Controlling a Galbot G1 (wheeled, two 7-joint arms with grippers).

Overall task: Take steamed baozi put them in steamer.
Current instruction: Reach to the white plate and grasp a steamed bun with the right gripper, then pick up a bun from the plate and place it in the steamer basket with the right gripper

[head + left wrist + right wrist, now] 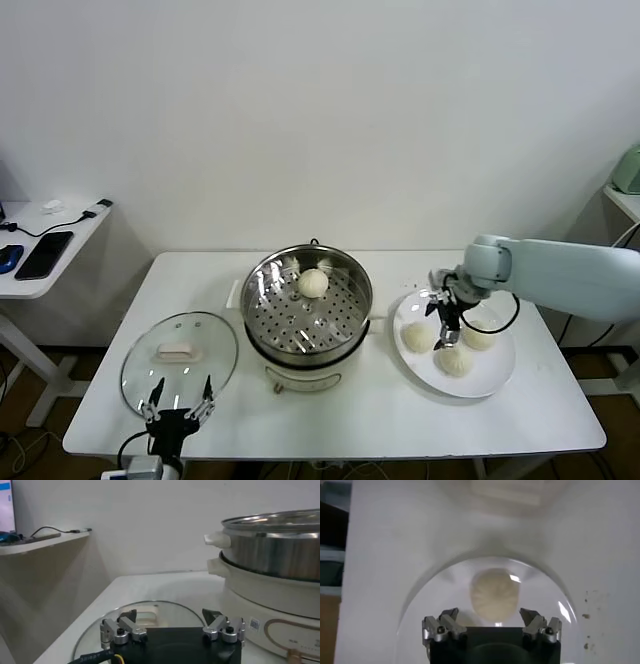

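Note:
The steamer (300, 325) stands mid-table, lid off, with one baozi (313, 283) on its perforated tray. Three baozi lie on a white plate (495, 372) to its right: one to the left (417, 338), one at the front (455, 361), one to the right (479, 335). My right gripper (447, 312) hangs open just above the plate among them. In the right wrist view it (490, 617) is empty, with a baozi (495, 594) below, in line with the gap between its fingers. My left gripper (178, 405) is open and empty at the table's front left.
The glass lid (180, 360) lies flat on the table left of the steamer, just ahead of my left gripper (171, 617); the left wrist view shows the lid (150, 611) and the steamer wall (275, 550). A side table with a phone stands at far left.

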